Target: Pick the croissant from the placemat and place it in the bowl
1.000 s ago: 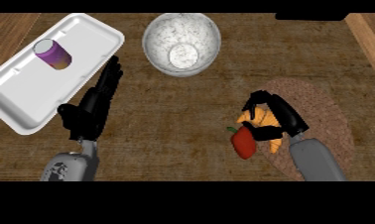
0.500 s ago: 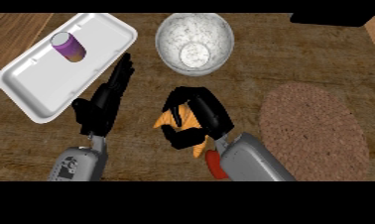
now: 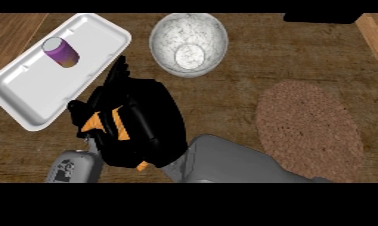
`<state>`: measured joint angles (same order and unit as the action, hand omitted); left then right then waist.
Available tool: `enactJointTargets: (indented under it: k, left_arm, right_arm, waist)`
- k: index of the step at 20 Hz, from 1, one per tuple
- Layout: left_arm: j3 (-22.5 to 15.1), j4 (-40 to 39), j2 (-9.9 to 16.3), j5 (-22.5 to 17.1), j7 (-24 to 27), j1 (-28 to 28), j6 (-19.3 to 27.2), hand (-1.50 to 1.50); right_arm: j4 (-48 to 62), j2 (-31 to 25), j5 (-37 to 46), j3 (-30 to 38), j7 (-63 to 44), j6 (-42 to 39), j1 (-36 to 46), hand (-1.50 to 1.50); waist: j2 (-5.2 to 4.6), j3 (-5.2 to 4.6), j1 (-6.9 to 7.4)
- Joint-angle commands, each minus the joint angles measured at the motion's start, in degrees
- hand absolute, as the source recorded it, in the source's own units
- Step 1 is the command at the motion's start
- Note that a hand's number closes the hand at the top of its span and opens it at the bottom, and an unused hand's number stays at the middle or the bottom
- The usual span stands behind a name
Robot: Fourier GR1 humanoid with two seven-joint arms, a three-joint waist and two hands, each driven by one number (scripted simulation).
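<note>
My right hand [image 3: 144, 122] is curled round the orange croissant [image 3: 94, 121], of which only slivers show between the black fingers. It hovers over the wooden counter, below and left of the speckled white bowl [image 3: 168, 32], which holds nothing. The round brown placemat [image 3: 310, 120] lies bare at the right. My left hand [image 3: 118, 72] shows as straight fingers poking out above the right hand, beside the tray, and a grey wrist at the bottom left; much of the rest is hidden.
A white rectangular tray [image 3: 44, 90] lies at the left with a purple cup [image 3: 60, 52] lying in it. A dark object [image 3: 325, 16] sits at the far right edge of the counter.
My right hand has carried the croissant off the placemat and leftwards, now overlapping my left hand. The view has shifted only slightly.
</note>
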<state>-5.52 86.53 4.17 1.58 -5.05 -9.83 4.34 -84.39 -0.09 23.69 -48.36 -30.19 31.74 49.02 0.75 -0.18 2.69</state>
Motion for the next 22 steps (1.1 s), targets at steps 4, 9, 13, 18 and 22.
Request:
enactJointTargets:
  k: [4,9,13,18,22]
  left_arm:
    - [0.43,1.22,0.68,0.01,-0.63,0.38,-0.31,0.00]
    - [1.38,0.01,0.95,-0.16,-0.61,-0.63,-0.48,0.00]
    - [-0.03,-0.22,-0.84,0.85,2.35,1.94,0.41,0.00]
    - [0.11,0.26,-1.25,1.86,1.71,1.39,1.85,0.00]
    - [-0.47,0.70,-1.80,2.24,0.54,0.07,2.06,0.00]
  right_arm:
    - [3.55,0.08,1.36,0.57,-24.79,2.31,22.94,1.50]
    - [12.39,0.08,-2.89,5.06,-26.41,3.18,33.37,1.50]
    - [19.08,0.08,-5.00,5.40,-24.33,2.96,35.90,1.50]
    - [29.52,0.09,-3.77,7.38,-20.86,-2.39,37.44,1.50]
    - [37.30,0.05,-1.97,5.94,-18.21,-4.81,37.87,1.50]
  waist:
    - [-0.28,0.01,-0.20]
    - [-0.80,0.03,-0.30]
    - [-0.89,0.06,-0.69]
    - [-1.01,0.07,-1.29]
    - [-1.08,0.08,-1.44]
